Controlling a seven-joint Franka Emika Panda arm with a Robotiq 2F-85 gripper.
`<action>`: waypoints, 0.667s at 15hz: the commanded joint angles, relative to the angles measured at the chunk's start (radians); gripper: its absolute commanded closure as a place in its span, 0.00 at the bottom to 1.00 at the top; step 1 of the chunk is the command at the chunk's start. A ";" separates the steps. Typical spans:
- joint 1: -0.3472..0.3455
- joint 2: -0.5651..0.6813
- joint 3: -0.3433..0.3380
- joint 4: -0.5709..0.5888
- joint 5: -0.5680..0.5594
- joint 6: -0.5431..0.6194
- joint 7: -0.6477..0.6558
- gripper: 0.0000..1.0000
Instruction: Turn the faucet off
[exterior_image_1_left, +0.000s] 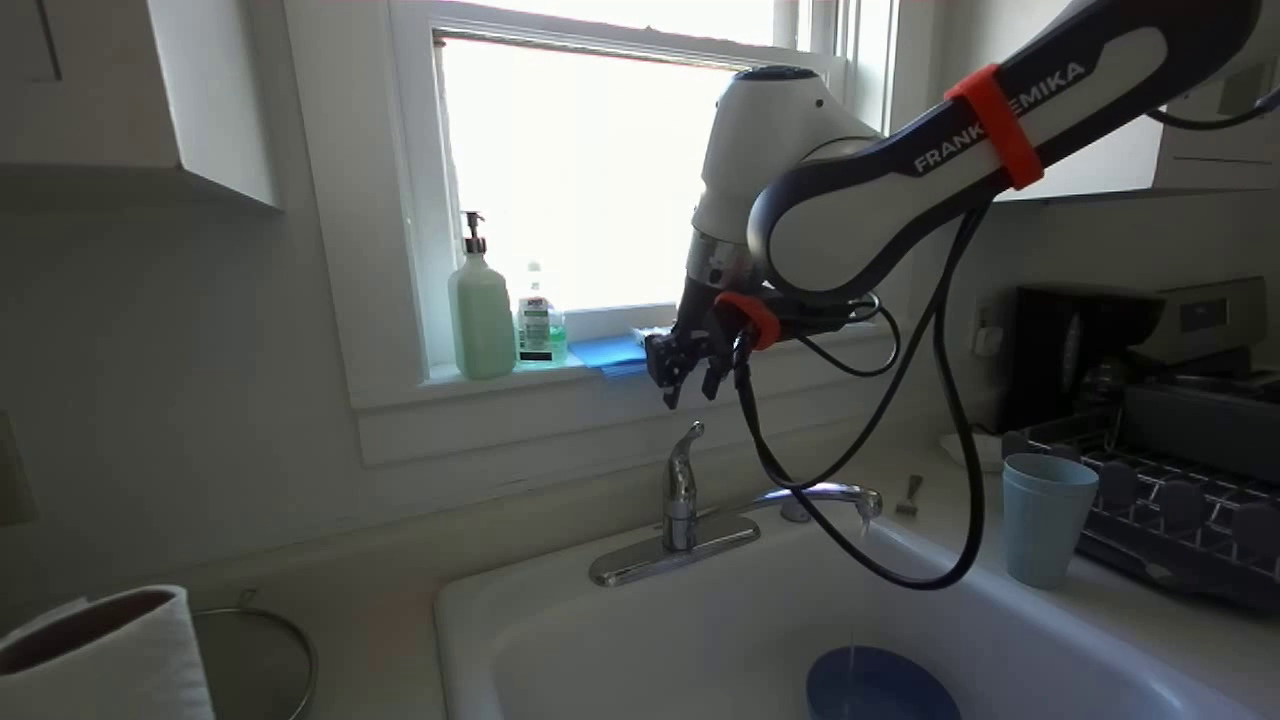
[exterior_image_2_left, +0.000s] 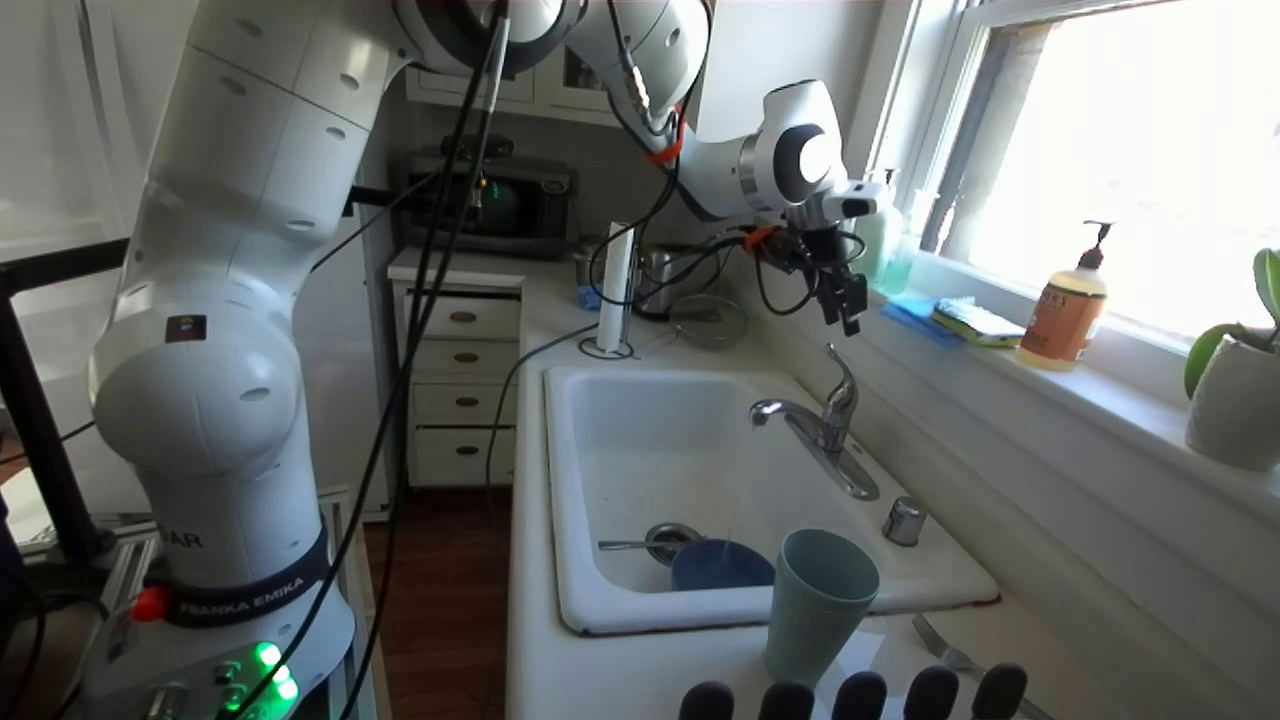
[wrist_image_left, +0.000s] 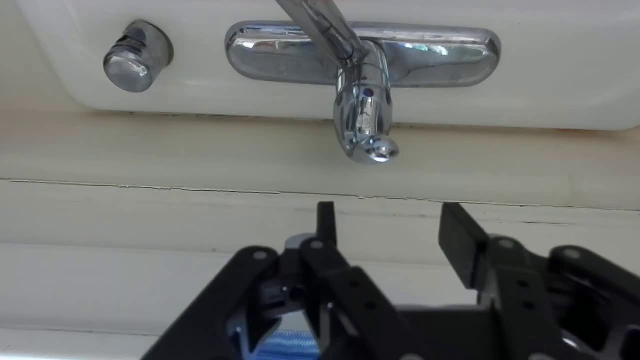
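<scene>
The Robotiq gripper (wrist_image_left: 388, 225) is spread wide, its two black fingers (wrist_image_left: 459, 245) well apart with a clear gap between them; it hangs over the back edge of the countertop (exterior_image_2_left: 650, 652), above and apart from the chrome single-lever faucet (exterior_image_1_left: 680, 528). The faucet stands on the rear ledge of the white sink (exterior_image_2_left: 565, 480), along that back edge, its lever (exterior_image_1_left: 682, 468) upright and its low spout (exterior_image_1_left: 825, 491) reaching over the sink. A thin stream of water (exterior_image_1_left: 866, 522) leaves the spout, and a faint line of it shows above a blue bowl (exterior_image_2_left: 722, 566) inside the sink, near the drain (exterior_image_2_left: 680, 532). In both exterior views a pale blue tumbler (exterior_image_2_left: 822, 610) stands upright on the countertop just beside the sink; a metal fork (exterior_image_2_left: 952, 656) lies nearer the back edge. A paper towel roll (exterior_image_2_left: 615, 290) stands past the sink's opposite end. Above the back edge, the windowsill (exterior_image_2_left: 1138, 365) bears a pale green pump bottle (exterior_image_1_left: 485, 315), a blue cloth (exterior_image_2_left: 918, 315), a sponge (exterior_image_2_left: 978, 323), an orange-labelled pump bottle (exterior_image_2_left: 1062, 322) and a potted plant (exterior_image_2_left: 1238, 405).
</scene>
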 joint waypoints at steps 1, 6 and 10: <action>0.017 0.045 -0.016 0.038 0.051 0.046 -0.050 0.73; 0.023 0.064 -0.017 0.047 0.103 0.019 -0.102 1.00; 0.030 0.069 -0.023 0.050 0.122 -0.021 -0.132 1.00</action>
